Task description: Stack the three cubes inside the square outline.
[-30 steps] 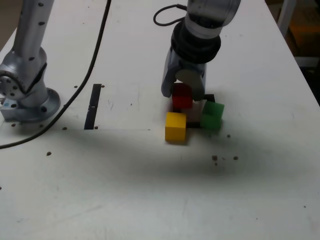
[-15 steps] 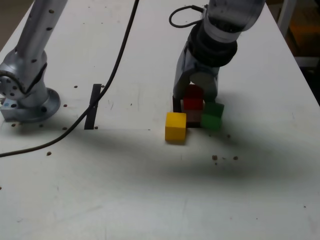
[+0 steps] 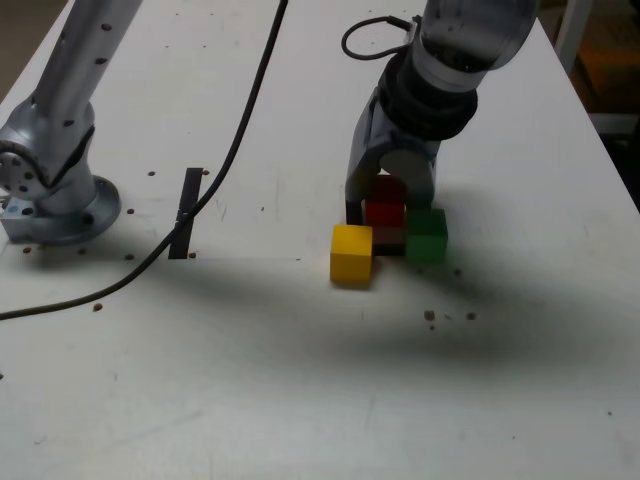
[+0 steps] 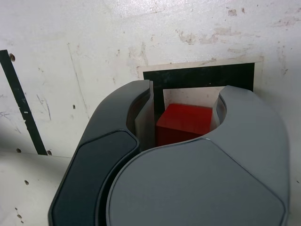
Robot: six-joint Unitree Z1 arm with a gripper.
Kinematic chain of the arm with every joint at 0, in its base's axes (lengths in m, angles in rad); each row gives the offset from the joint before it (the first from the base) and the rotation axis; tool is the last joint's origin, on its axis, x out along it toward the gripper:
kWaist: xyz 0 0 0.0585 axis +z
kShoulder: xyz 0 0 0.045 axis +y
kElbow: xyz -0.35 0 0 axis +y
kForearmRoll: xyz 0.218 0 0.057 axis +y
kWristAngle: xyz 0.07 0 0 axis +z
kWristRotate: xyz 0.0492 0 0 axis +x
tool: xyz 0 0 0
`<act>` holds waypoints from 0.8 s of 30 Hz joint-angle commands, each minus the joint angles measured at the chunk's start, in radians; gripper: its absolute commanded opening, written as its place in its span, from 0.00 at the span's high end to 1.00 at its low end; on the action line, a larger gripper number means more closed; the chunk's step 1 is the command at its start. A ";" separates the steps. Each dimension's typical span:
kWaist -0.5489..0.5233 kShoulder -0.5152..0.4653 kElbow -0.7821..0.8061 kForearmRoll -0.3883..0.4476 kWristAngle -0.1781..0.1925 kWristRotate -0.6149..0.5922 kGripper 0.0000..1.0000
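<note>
The gripper (image 3: 385, 205) stands low over the white table (image 3: 300, 380), toward its far side and right of centre in the exterior view, and its jaws are pinched on the red cube (image 3: 384, 211), which sits between them directly below the wrist. In the wrist view the red cube (image 4: 183, 123) shows in the narrow gap between the dark jaw and the grey jaw, with the black tape of the square outline (image 4: 202, 77) just beyond it and white table showing inside the frame, so the cube seems to be over or within the outline; whether it already rests on the table or hangs a little above cannot be told. That is the relation the next move turns on: the cube lies straight down from the fingers, a cube has no long axis to line up, and this single arm is the only one at hand. The yellow cube (image 3: 351, 254) sits on the table just outside the outline on its near side, toward the exterior view's left, close to the gripper but apart from the red cube. The green cube (image 3: 427, 235) sits just beside the gripper on the exterior view's right, at or on the tape's edge. Nothing is stacked yet; the outline holds at most the red cube.
</note>
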 commanded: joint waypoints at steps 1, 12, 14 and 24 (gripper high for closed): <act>-0.001 0.006 -0.002 0.005 -0.002 -0.003 0.37; -0.001 0.002 -0.010 0.019 -0.019 -0.006 0.03; -0.001 -0.006 -0.012 0.024 -0.024 -0.006 0.01; -0.006 -0.066 -0.037 0.107 0.002 -0.019 0.00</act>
